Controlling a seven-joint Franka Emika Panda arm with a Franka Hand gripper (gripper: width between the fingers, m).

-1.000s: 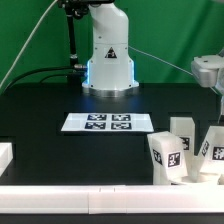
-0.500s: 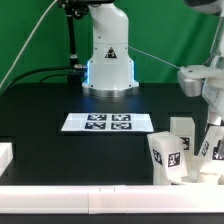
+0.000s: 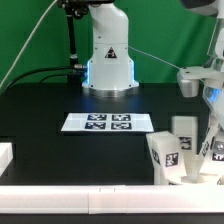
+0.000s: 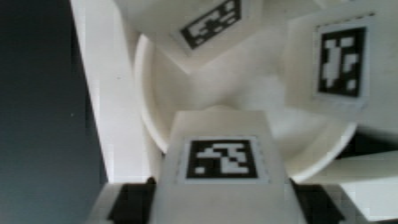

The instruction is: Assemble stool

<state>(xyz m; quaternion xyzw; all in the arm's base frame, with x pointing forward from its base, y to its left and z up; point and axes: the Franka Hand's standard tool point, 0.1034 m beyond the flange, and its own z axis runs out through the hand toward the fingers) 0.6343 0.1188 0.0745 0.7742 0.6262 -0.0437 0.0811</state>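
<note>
In the wrist view a white stool leg (image 4: 222, 150) with a square tag sits between my two dark fingers (image 4: 139, 200). My gripper (image 4: 224, 202) is closing on it, one pad on each side. Beyond it lies the curved white wall of the round seat (image 4: 157, 90), and two more tagged legs (image 4: 214, 25) (image 4: 338, 60) stand past that. In the exterior view my gripper (image 3: 214, 135) hangs at the far right edge, partly cut off. It is over the cluster of tagged legs (image 3: 168, 155) (image 3: 182, 130) (image 3: 210, 152).
The marker board (image 3: 105, 122) lies flat in the middle of the black table. The robot base (image 3: 108, 60) stands behind it. A white border rail (image 3: 90, 200) runs along the front edge, and a white block (image 3: 5, 155) sits at the exterior view's left.
The arm has come down and shifted toward the exterior view's left over the leg cluster. It has hardly moved in the last half second.
</note>
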